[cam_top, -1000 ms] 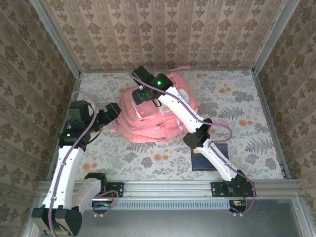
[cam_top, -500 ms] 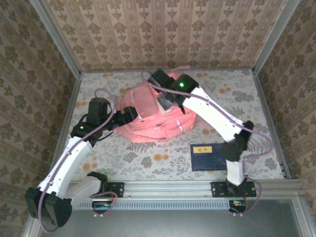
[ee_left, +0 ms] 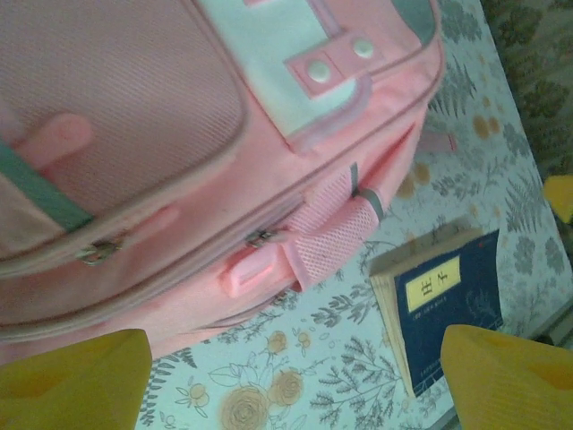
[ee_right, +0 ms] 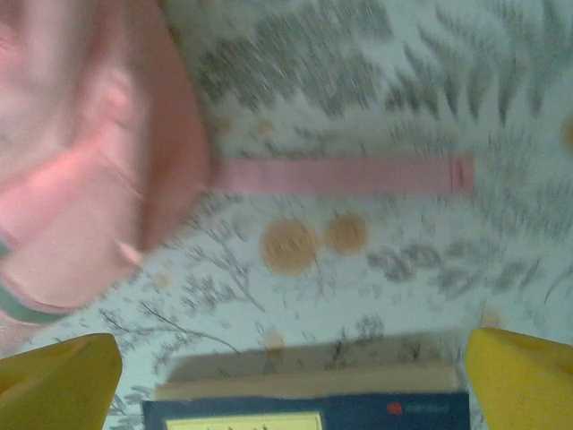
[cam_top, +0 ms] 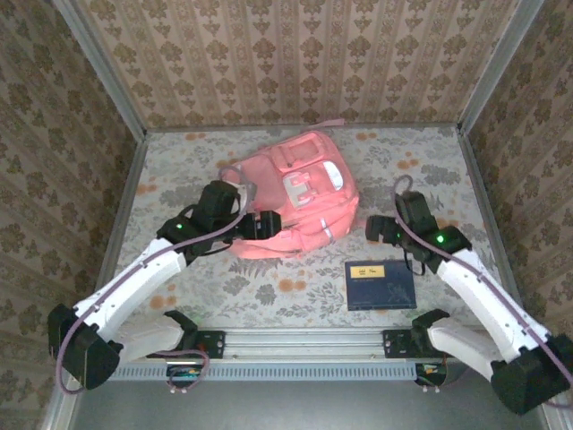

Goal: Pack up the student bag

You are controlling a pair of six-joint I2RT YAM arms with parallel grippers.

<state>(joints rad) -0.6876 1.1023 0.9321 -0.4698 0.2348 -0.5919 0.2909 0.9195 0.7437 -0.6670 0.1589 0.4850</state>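
Pink bag lay central on table, book unpacked by near edge. Left gripper, released, faced bag's zips; right gripper, released, hung by book, likely to fetch it.

**Robot test cell, dressed as a domestic room**

Type: laboratory manipulation rig, not a lived-in home.

Evidence:
- Three wall panels papered in beige damask, joined at the corners by bare aluminium posts (the framing gives the set away).
- Table covered in a fern-and-flower print.
- Metal mounting rail along the near edge. It carries the bases of a left arm and a right arm, both white with black joints and loose pinkish cables.

Props: one pink student bag, one dark blue book.
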